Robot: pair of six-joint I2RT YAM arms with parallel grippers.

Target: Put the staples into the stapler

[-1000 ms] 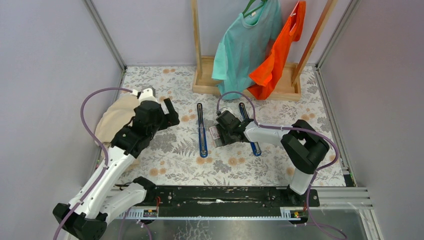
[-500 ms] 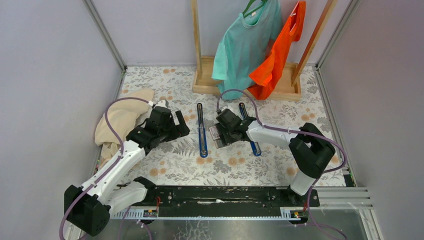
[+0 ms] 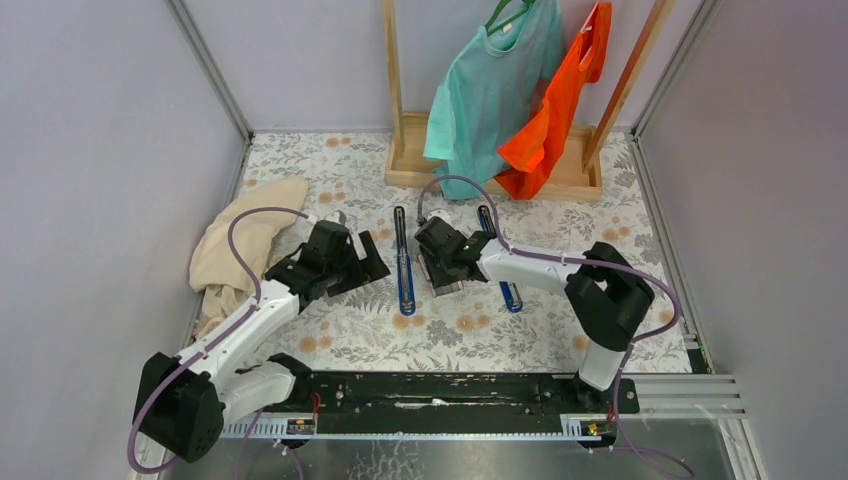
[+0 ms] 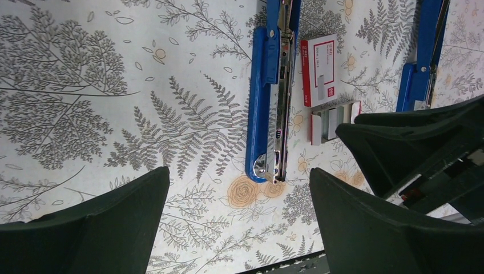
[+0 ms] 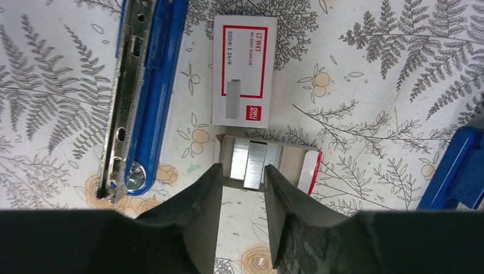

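Two staplers point(image 5: 151, 85) beside boxed staples point(image 5: 255, 162)

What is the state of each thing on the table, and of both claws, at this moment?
stapler, unfolded open, metal channel showing.
second stapler, unfolded open.
box sleeve, pulled off, lying flat.
tray, uncovered.
staples, in the tray, one strip sticking out.
right claw, partly open, straddling that strip, not gripping.
left claw, wide open, empty.
teal T-shirt, hanging.
orange shirt, hanging.
beige cloth, crumpled.
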